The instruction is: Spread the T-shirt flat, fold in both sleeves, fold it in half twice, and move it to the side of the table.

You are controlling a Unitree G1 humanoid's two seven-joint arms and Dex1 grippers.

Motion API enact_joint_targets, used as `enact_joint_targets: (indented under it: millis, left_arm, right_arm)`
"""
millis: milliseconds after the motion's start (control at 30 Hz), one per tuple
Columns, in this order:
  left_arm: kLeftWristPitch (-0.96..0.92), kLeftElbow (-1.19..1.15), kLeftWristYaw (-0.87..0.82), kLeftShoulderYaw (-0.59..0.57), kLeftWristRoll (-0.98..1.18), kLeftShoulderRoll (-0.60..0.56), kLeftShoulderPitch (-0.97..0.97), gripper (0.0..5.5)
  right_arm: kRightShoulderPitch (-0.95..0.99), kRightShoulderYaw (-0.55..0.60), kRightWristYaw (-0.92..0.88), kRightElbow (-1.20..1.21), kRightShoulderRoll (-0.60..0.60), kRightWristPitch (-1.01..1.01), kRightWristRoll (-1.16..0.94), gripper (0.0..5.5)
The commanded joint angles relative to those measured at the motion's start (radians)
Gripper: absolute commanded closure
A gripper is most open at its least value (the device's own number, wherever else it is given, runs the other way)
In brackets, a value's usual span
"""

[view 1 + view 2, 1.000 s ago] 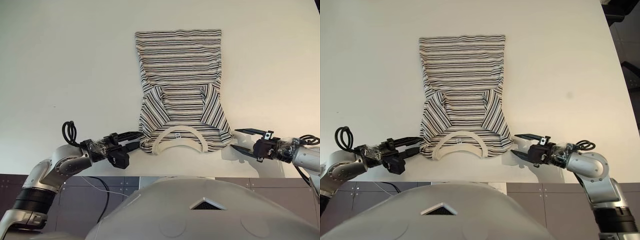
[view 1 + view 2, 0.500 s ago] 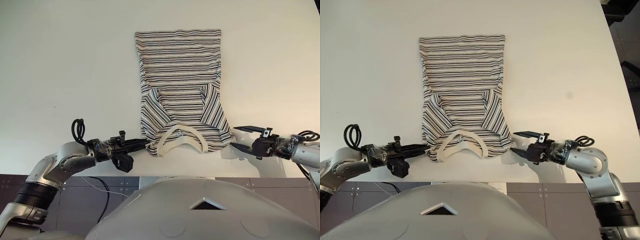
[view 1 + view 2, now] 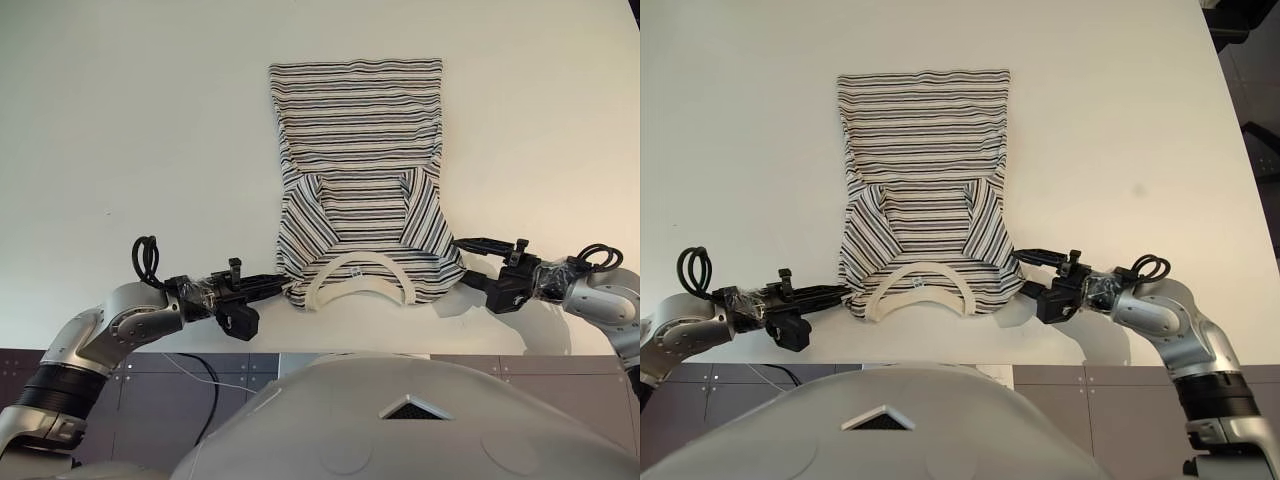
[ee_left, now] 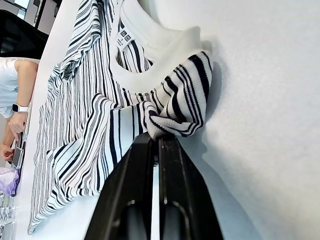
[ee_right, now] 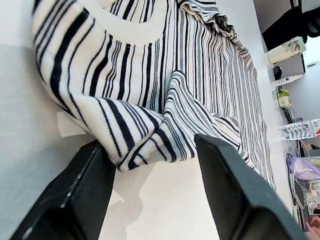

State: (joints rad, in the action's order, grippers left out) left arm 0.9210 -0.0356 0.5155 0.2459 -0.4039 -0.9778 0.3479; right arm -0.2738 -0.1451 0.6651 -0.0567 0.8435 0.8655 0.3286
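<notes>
A black-and-white striped T-shirt (image 3: 360, 180) lies on the white table (image 3: 150, 150), both sleeves folded in over the chest and the white collar (image 3: 358, 278) nearest me. My left gripper (image 3: 283, 284) lies low on the table at the shirt's near left shoulder corner. It is shut on the bunched fabric (image 4: 175, 107) at its tips (image 4: 156, 140). My right gripper (image 3: 468, 262) is open at the near right shoulder corner, one finger above the cloth and one below. That striped corner (image 5: 125, 130) sits between its fingers (image 5: 85, 195).
The table's front edge (image 3: 400, 340) runs just below the collar and both grippers. Bare white tabletop stretches to the left and right of the shirt. Small items (image 5: 287, 52) stand far off beyond the table.
The left gripper's fingers closed on the left shoulder corner, pushed in, then drew slightly back. The right gripper slid left, and its open fingers now straddle the right shoulder corner.
</notes>
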Motion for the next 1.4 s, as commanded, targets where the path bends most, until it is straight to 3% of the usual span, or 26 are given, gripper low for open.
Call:
enact_joint_targets:
  millis: [33, 433, 633, 800, 967, 1100, 1200, 1300, 1400]
  left_arm:
    - [-0.043, -0.048, 0.039, 0.025, -0.018, -0.013, 0.019, 5.4]
    - [-0.04, -0.042, 0.078, 0.011, 0.08, -0.017, -0.016, 5.4]
    - [-0.136, 0.058, 0.147, 0.001, 0.257, -0.018, -0.001, 5.4]
    - [-0.248, 0.229, 0.216, -0.069, 0.434, -0.102, 0.154, 5.4]
    - [-0.31, 0.382, 0.274, -0.231, 0.56, -0.177, 0.381, 5.4]
    - [-0.457, 0.548, 0.354, -0.405, 0.748, -0.197, 0.55, 5.4]
    - [-0.647, 0.62, 0.337, -0.414, 0.903, -0.191, 0.381, 5.4]
    - [-0.846, 0.536, 0.244, -0.286, 0.911, -0.064, -0.024, 5.4]
    - [-0.975, 0.38, 0.188, -0.193, 0.837, 0.061, -0.278, 5.4]
  right_arm:
    - [-0.009, -0.033, 0.004, -0.019, 0.032, 0.018, 0.031, 3.24]
    - [0.03, -0.055, 0.016, -0.042, 0.068, -0.003, -0.011, 5.38]
    - [-0.005, -0.062, 0.133, 0.082, 0.152, -0.103, -0.176, 5.38]
    - [-0.119, -0.005, 0.232, 0.288, 0.288, -0.218, -0.355, 5.38]
    - [-0.336, 0.179, 0.315, 0.516, 0.401, -0.385, -0.553, 5.38]
    - [-0.462, 0.376, 0.397, 0.649, 0.402, -0.554, -0.71, 5.38]
    - [-0.313, 0.405, 0.392, 0.66, 0.415, -0.741, -0.881, 5.38]
    - [0.023, 0.257, 0.405, 0.554, 0.378, -0.888, -0.893, 5.38]
    - [0.352, 0.096, 0.457, 0.367, 0.25, -1.005, -0.848, 5.38]
